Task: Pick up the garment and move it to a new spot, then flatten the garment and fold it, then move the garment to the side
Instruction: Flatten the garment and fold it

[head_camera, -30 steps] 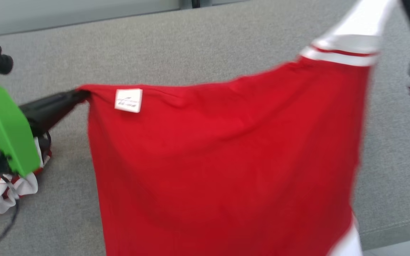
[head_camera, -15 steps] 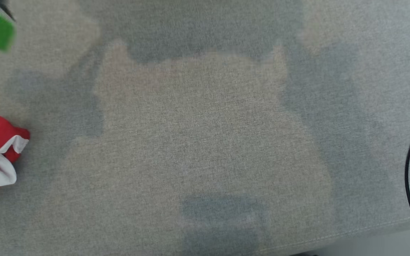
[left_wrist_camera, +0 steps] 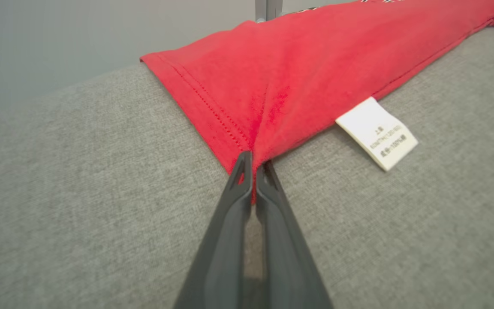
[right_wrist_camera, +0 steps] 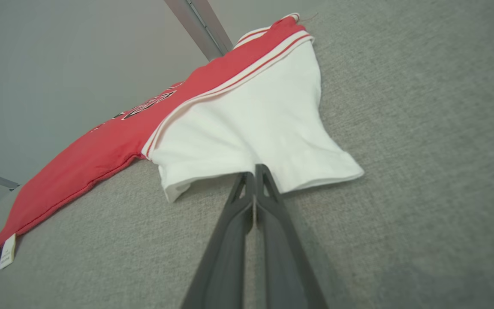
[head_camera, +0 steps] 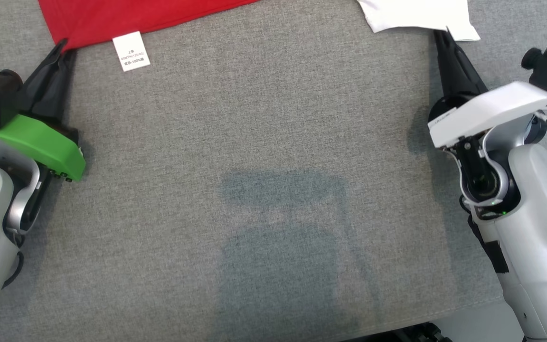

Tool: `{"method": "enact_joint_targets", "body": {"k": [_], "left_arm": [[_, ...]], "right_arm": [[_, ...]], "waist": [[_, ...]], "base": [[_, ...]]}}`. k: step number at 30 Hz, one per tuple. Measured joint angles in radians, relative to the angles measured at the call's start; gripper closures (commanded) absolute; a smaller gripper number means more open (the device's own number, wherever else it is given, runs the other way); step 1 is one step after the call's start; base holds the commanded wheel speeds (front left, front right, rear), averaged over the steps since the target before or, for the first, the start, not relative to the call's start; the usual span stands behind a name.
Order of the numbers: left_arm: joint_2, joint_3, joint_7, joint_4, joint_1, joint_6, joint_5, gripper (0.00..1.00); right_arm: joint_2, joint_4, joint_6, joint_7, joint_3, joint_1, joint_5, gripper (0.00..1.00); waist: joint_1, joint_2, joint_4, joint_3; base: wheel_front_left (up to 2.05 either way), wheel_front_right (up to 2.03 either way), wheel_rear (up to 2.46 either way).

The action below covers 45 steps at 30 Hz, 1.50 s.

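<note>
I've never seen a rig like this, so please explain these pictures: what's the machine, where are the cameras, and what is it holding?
This is a two-armed robot. The top-down picture comes from its head; the other two come from cameras on its wrists, looking along each tool's dark fingers. A red T-shirt with a white sleeve lies on a grey fabric surface. The left tool is shut on the red hem corner, beside a white care label. The right tool is shut on that sleeve's edge.
</note>
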Motion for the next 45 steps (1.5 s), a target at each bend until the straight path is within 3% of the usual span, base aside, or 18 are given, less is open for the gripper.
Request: {"method": "enact_joint_targets", "body": {"k": [7,12,19,23,29,38,45], "left_arm": [[-0.052,0.007,-0.110,0.114,0.001,-0.009,-0.007,1.00],[-0.074,0.007,-0.122,0.175,0.009,-0.024,-0.009,1.00],[-0.071,-0.019,-0.127,0.189,0.138,-0.044,0.000,1.00],[-0.068,-0.006,-0.133,0.200,0.238,-0.040,-0.009,1.00],[-0.086,0.065,-0.134,0.188,0.398,0.001,-0.056,1.00],[-0.134,0.128,-0.125,0.125,0.571,0.016,-0.060,1.00],[-0.176,0.153,-0.125,0.097,0.634,0.019,-0.050,1.00]], "right_arm": [[-0.035,0.048,0.071,-0.087,0.027,0.027,-0.042,1.00],[-0.105,0.053,0.106,-0.123,0.068,0.031,-0.130,1.00],[-0.198,0.056,0.144,-0.075,0.160,0.188,-0.191,1.00],[-0.183,0.062,0.154,-0.053,0.172,0.324,-0.129,1.00],[-0.140,0.074,0.153,-0.056,0.168,0.480,-0.049,1.00],[-0.159,0.074,0.154,-0.030,0.202,0.607,-0.044,1.00],[-0.177,0.067,0.153,-0.027,0.205,0.614,-0.061,1.00]], "waist": [[0.0000,0.0000,0.000,-0.032],[0.0000,0.0000,0.001,-0.081],[0.0000,0.0000,0.002,-0.168],[-0.0001,-0.0001,0.000,-0.221],[-0.0001,-0.0001,-0.007,-0.304],[-0.0001,-0.0001,-0.026,-0.423],[-0.0001,0.0000,-0.030,-0.487]], "base": [[0.00,0.00,0.00],[0.00,0.00,0.00],[0.00,0.00,0.00],[0.00,0.00,0.00],[0.00,0.00,0.00],[0.00,0.00,0.00],[0.00,0.00,0.00]]}}
